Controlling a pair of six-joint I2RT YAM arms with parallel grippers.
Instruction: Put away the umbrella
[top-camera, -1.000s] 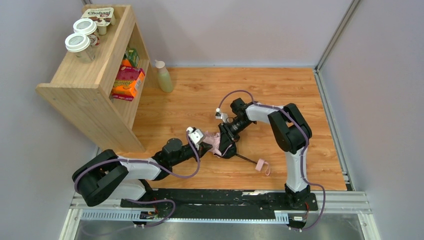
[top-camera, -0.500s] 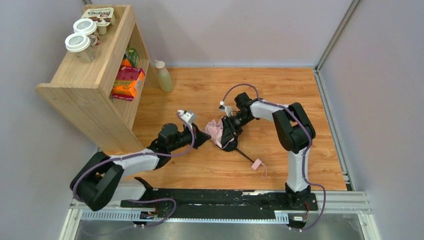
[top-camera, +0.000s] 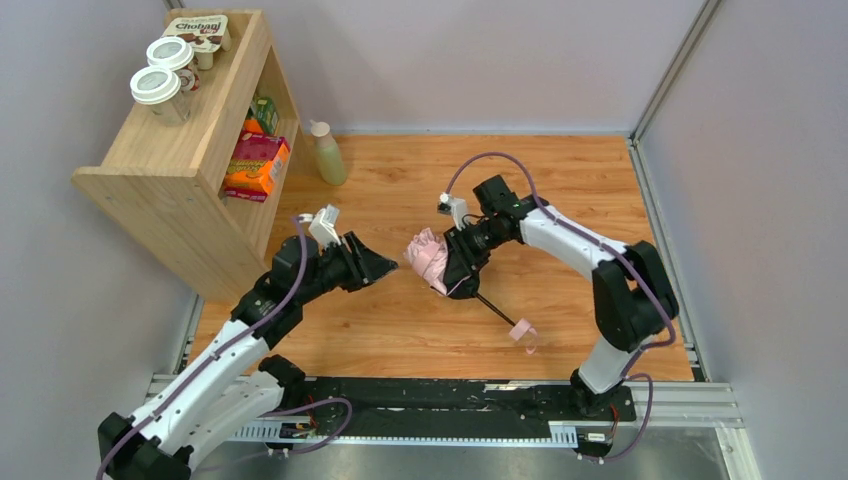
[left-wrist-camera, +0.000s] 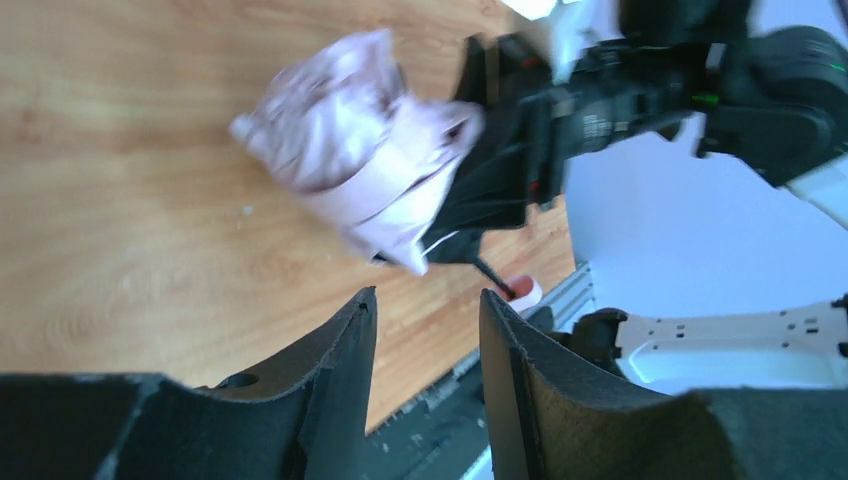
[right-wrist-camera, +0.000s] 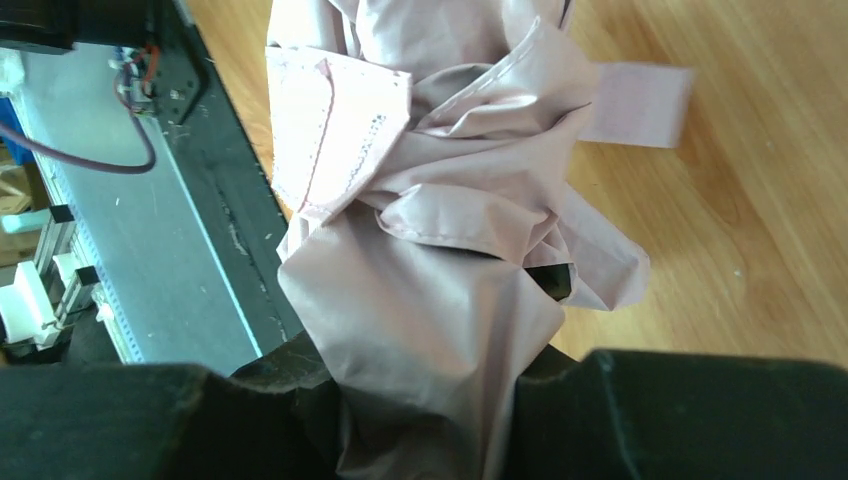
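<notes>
The umbrella (top-camera: 428, 258) has a plain pale pink canopy, a black shaft and a pink handle (top-camera: 523, 333) at four o'clock from the canopy. The table (top-camera: 400, 190) is orange-brown wood grain. At ten o'clock the shelf (top-camera: 170, 175) is pale wood and holds a magenta-and-orange box (top-camera: 257, 163). The bottle (top-camera: 327, 155) at eleven o'clock is pale green. The arms (top-camera: 560, 235) are white and black.

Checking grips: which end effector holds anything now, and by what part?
The right end effector grips the umbrella by its bunched pink canopy; the left end effector is open, holding nothing.
</notes>
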